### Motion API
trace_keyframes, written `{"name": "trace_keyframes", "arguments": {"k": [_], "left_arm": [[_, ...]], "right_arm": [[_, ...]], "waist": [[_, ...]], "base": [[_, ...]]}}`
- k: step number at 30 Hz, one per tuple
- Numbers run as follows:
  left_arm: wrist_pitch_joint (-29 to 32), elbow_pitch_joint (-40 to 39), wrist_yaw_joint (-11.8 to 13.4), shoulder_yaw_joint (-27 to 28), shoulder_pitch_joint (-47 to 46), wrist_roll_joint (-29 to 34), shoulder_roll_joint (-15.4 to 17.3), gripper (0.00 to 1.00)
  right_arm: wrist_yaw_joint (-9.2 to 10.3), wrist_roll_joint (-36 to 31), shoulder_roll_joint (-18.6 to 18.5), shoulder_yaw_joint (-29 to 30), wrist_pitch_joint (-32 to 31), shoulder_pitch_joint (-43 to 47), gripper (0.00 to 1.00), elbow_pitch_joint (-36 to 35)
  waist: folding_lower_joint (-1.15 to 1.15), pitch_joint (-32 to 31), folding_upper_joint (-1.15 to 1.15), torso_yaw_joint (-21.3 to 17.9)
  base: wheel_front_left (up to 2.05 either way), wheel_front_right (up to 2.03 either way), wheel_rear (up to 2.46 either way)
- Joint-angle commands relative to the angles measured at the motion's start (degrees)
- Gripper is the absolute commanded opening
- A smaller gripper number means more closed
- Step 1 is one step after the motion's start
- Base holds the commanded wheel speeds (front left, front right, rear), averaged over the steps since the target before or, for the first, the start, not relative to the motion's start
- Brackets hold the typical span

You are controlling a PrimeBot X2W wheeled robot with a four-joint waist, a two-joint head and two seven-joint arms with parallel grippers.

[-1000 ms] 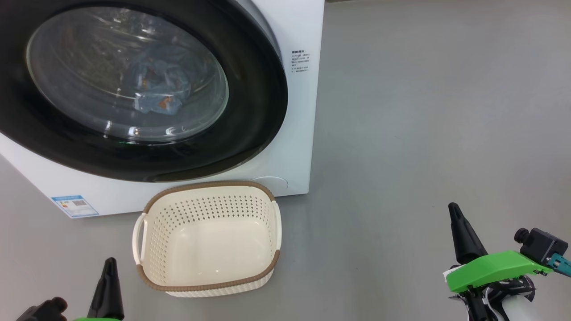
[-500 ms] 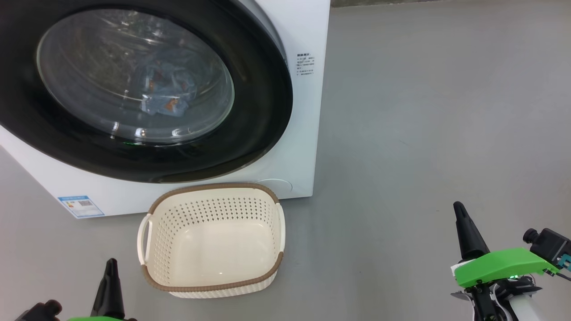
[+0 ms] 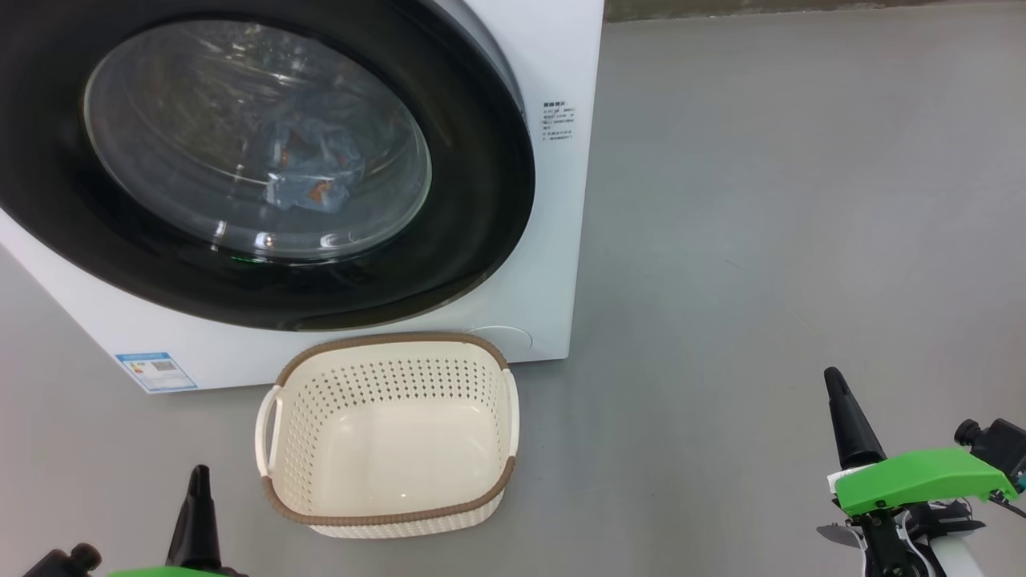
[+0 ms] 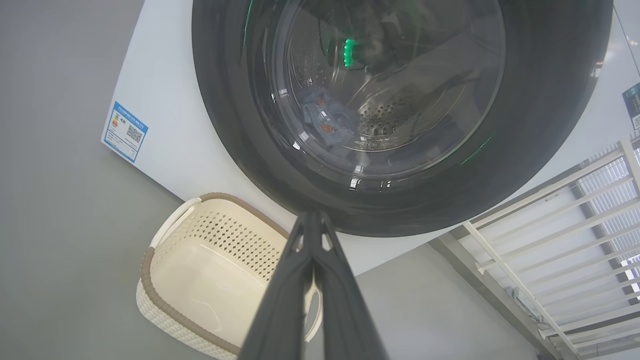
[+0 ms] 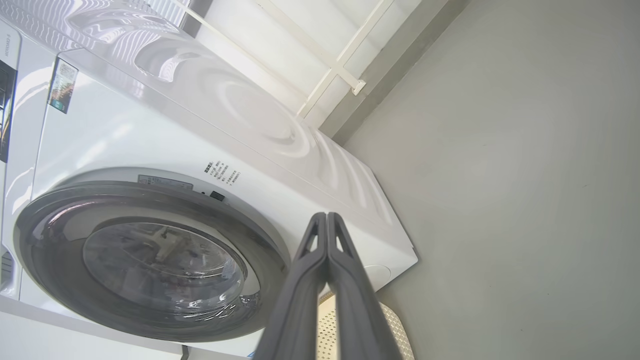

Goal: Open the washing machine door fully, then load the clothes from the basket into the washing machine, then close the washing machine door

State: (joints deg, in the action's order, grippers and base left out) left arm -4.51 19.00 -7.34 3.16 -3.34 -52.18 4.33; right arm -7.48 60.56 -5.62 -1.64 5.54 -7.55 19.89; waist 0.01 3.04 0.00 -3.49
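Washing machine: big white front-loader, stood on the grey floor at the upper left of the head view. Small blue label at the lower left corner of its front. Block of small dark print near the right edge, too small to read.

Washing machine door: round, with a wide glossy black rim and bulging clear glass at the centre. Stood slightly ajar, its rim a little off the machine's front.

Clothes: light blue fabric with orange-brown marks, bunched in one heap inside the drum and seen through the door glass. The number of pieces could not be told through the reflections.

Basket: small, rectangular, cream plastic, with perforated sides, a brown woven-look rim and a handle at each short side. Stood upright on the floor just in front of the machine, below the lower right part of the door. Whether its far rim touched the white front could not be told. Smooth cream bottom showed in full.

Left gripper: at the lower left of the head view, left of the basket and apart from it. Dark fingers pressed together to one point, holding nothing.

Right gripper: at the lower right, over the floor, well apart from basket and machine. Fingers pressed together, holding nothing. Green housing sat behind the fingers.

White railing: ran beside the machine in the left wrist view.
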Motion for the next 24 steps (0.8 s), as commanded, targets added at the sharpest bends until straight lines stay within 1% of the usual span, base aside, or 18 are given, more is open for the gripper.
{"name": "trace_keyframes", "arguments": {"k": [1, 24], "left_arm": [[0.4, -1.8, 0.0, 1.3, -2.0, -1.9, 0.5, 0.0], [4.2, -2.8, -0.1, 2.1, -2.5, -15.7, -0.2, 0.0]], "right_arm": [[-0.01, 1.4, -0.4, 0.0, -0.4, -0.7, 0.0, -1.8], [-0.01, 12.9, 0.2, 2.3, -4.1, 0.0, 0.0, -3.2]], "waist": [[-0.01, -0.1, 0.0, 0.1], [-0.01, -1.2, 0.0, 1.3]], "base": [[0.0, 0.0, 0.0], [0.0, 0.0, 0.0]]}}
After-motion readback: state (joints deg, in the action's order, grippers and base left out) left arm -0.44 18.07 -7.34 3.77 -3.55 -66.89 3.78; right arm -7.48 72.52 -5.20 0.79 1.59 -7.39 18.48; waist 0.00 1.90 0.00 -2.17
